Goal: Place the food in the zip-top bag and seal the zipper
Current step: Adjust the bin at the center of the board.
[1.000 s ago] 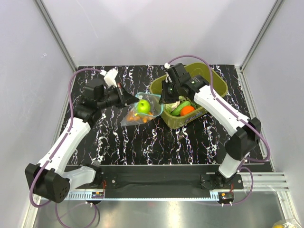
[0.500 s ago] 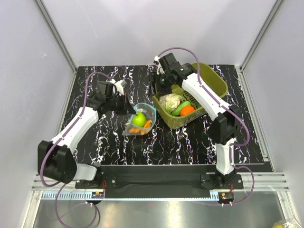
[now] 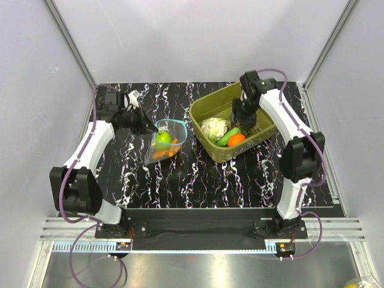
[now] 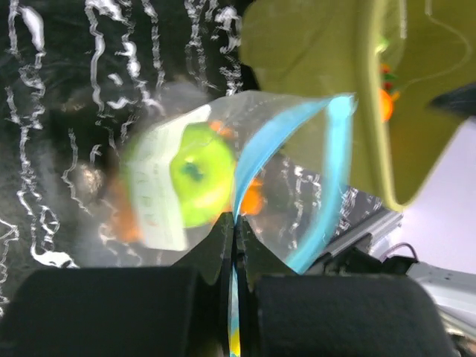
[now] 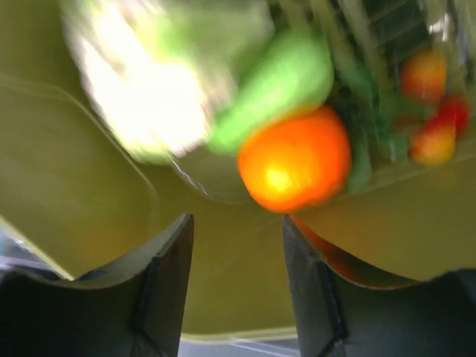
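Since a moment ago the left arm has drawn back toward its own side and taken the zip-top bag [image 3: 157,146] with it, so the bag now hangs slightly apart from the olive tub [image 3: 210,99], still close to its corner. The right arm has swung across from the tub's far-left corner to hang over its right half. On the left, the left gripper [image 3: 146,127] has its jaws pressed together on the bag's mouth edge; from the wrist view the light-blue zipper [image 4: 327,178] runs down into the pinch of the left gripper [image 4: 236,245], and the mouth gapes in a wide loop. Inside the bag sit the green apple [image 3: 162,138] and the orange carrot pieces [image 3: 161,153], the bag hanging from the left gripper above the black marbled table [image 3: 198,174]. Further right, the tub holds the rest of the food: the white cauliflower [image 3: 213,128], the green cucumber [image 3: 229,136] just beside it, and the round orange fruit [image 3: 236,139] touching the cucumber. The right gripper [image 3: 245,120] hovers above these with its jaws apart and nothing between them, and its wrist view looks straight down on the orange fruit [image 5: 294,158]. To my eye the right arm is lining up its next pick, probably that fruit, so the filling is roughly half done and the zipper is not yet closed. With the bag now slightly farther off, each carry gets slightly longer.
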